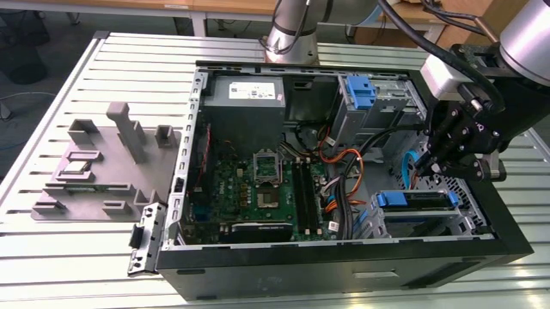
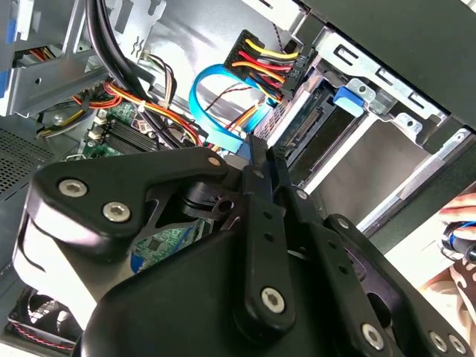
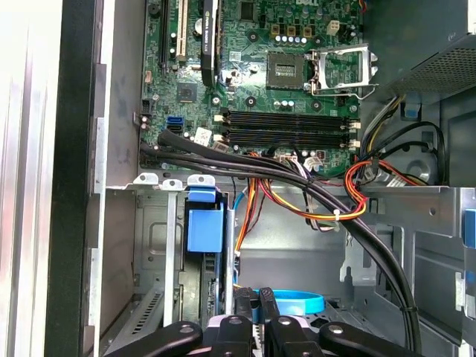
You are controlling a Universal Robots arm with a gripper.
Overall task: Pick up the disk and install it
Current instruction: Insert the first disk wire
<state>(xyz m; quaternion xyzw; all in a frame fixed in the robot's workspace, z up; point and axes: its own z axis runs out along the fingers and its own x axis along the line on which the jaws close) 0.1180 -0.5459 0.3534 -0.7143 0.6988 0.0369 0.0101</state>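
- The black metal gripper (image 1: pixel 427 168) hangs inside the open computer case (image 1: pixel 344 270), fingers (image 3: pixel 255 306) pinched together with a blue cable between them, as both wrist views show.
- Just beside it, toward the case's front wall, the disk (image 1: pixel 418 200) sits slotted in the grey sheet-metal drive cage (image 1: pixel 421 222); its blue plastic frame (image 3: pixel 204 229) shows on top, silver edge tucked below.
- The flat, glossy blue ribbon cable (image 2: pixel 216 123) loops right near the fingertips.
- Further out, a bundle of red, yellow and orange wires (image 3: pixel 327 212) crosses toward the green motherboard (image 1: pixel 257 193).
- Outside the case, a grey blocky parts holder (image 1: pixel 103 174) rests on the ribbed aluminium table (image 1: pixel 51 270).
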